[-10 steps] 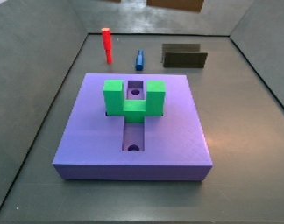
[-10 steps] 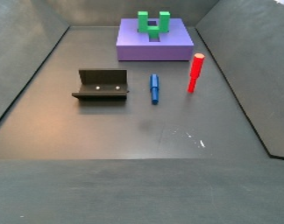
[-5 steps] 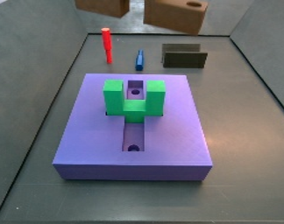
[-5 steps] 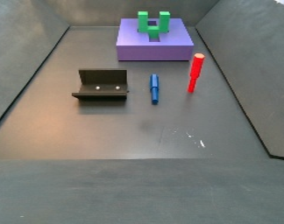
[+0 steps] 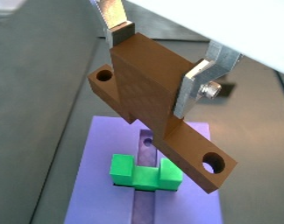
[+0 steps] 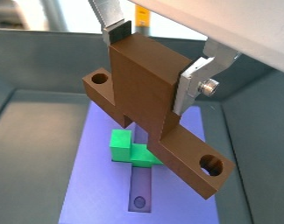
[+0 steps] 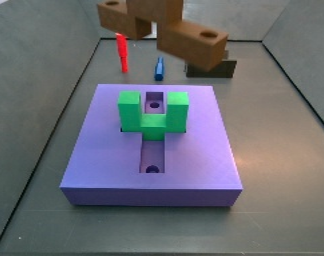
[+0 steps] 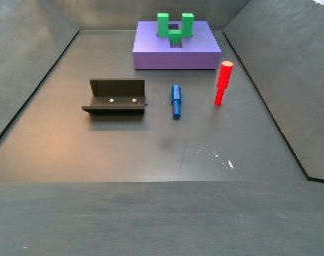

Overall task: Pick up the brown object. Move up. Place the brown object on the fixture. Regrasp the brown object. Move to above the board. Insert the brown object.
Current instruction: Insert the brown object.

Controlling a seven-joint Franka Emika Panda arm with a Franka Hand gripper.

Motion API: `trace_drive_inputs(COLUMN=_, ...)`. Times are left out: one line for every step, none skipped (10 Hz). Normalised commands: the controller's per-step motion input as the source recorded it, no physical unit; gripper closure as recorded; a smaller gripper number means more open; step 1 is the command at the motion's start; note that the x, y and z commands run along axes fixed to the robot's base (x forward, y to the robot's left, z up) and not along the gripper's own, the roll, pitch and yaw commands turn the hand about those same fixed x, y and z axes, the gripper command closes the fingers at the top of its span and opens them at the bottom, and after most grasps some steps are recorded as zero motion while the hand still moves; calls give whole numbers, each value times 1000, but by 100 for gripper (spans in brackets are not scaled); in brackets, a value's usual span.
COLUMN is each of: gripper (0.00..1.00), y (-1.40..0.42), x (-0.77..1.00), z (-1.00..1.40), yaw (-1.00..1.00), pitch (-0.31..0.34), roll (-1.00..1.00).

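Observation:
My gripper (image 5: 156, 61) is shut on the brown object (image 5: 145, 83), a bar with a round hole near each end and a thick block at its middle. Both wrist views show the silver fingers (image 6: 194, 80) clamping that block, with the gripper (image 6: 155, 63) high above the board. The lavender board (image 7: 111, 150) lies below, carrying a green U-shaped block (image 7: 153, 112) over its central groove. In a side view the brown object (image 7: 192, 42) hangs in the air beyond the board's far end; the fingers are cut off there. The dark fixture (image 8: 115, 98) stands empty on the floor.
A red peg (image 8: 222, 83) stands upright and a blue peg (image 8: 177, 100) lies flat on the floor between the fixture and the red peg. Dark walls enclose the floor on all sides. The brown object partly hides the fixture (image 7: 221, 69) in a side view.
The brown object has come down further into the side view and now hangs lower, past the board's far end. Nothing on the floor has moved.

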Motion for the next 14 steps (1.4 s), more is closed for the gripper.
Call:
trace_drive_inputs(gripper=100, y=0, x=0, z=-409, yaw=-1000, pitch=19, roll=-59)
trace_drive_inputs(gripper=100, y=0, x=0, z=-403, yaw=-1000, pitch=34, roll=-61)
trace_drive_inputs(gripper=100, y=0, x=0, z=-374, yaw=-989, pitch=84, roll=-76)
trace_drive_inputs(gripper=100, y=-31, x=0, z=-271, yaw=-894, pitch=179, roll=-116)
trace_drive_inputs(gripper=100, y=-109, x=34, z=-34, yaw=-834, pitch=196, roll=-156)
trace_drive_inputs(gripper=100, y=-234, x=20, z=0, yaw=-800, pitch=41, roll=-147)
trace_drive_inputs(gripper=100, y=-346, x=29, z=0, yaw=-760, pitch=0, roll=-87)
trace_drive_inputs(gripper=100, y=-331, x=37, z=0, yaw=-754, pitch=-56, roll=-101)
trace_drive_inputs(gripper=100, y=-286, x=226, z=-60, yaw=-671, pitch=-90, roll=-87)
trace_drive_inputs(gripper=100, y=-263, x=306, z=-197, yaw=-509, pitch=-27, roll=-33)
trace_drive_inputs(gripper=100, y=-237, x=351, z=-180, yaw=-623, pitch=0, roll=41)
trace_drive_inputs(gripper=100, y=0, x=149, z=-131, yaw=-486, pitch=0, roll=126)
trace_drive_inputs(gripper=100, y=0, x=0, z=-74, yaw=-231, pitch=0, roll=301)
trace_drive_inputs(gripper=100, y=23, x=0, z=-103, yaw=-191, pitch=1, roll=321)
